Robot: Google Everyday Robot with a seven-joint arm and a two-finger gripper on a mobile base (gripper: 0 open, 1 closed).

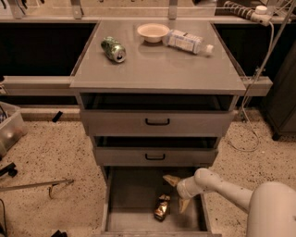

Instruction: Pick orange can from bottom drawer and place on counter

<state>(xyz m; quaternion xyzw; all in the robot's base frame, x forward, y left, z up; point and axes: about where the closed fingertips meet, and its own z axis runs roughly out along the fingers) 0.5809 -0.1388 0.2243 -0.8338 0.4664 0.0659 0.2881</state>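
Grey metal makes up the whole cabinet at the centre of the frame. Its counter (157,69) fills the upper middle. On it, a green can (114,49) lies on its side at the upper left. A pale bowl (153,32) sits near the far edge, and a clear plastic bottle (187,41) lies just to the bowl's right.

Below the counter, two shallow drawers with black handles, the upper drawer (157,122) and the middle drawer (155,157), both stand slightly ajar. The bottom drawer (132,194) is pulled well out at the lower middle, showing its flat grey floor.

The orange can (162,207) rests on that floor, right of the drawer's centre, with its shiny dented side catching the light.

A white arm (226,190) enters from the lower right corner and reaches down into the bottom drawer. The gripper (174,194) sits inside the drawer, just right of the orange can. Its two tan fingers (171,180) are spread apart, one pointing toward the upper left and the other downward. They hold nothing. The lower finger is just beside the can, and a thin strip of drawer floor appears to separate them.

A speckled floor (55,152) surrounds the cabinet. A clear bin (9,127) sits at the left edge, with a thin metal rod (37,185) lying below it. At the upper right is a power strip (245,10) with a white cable (252,106) hanging down from it.
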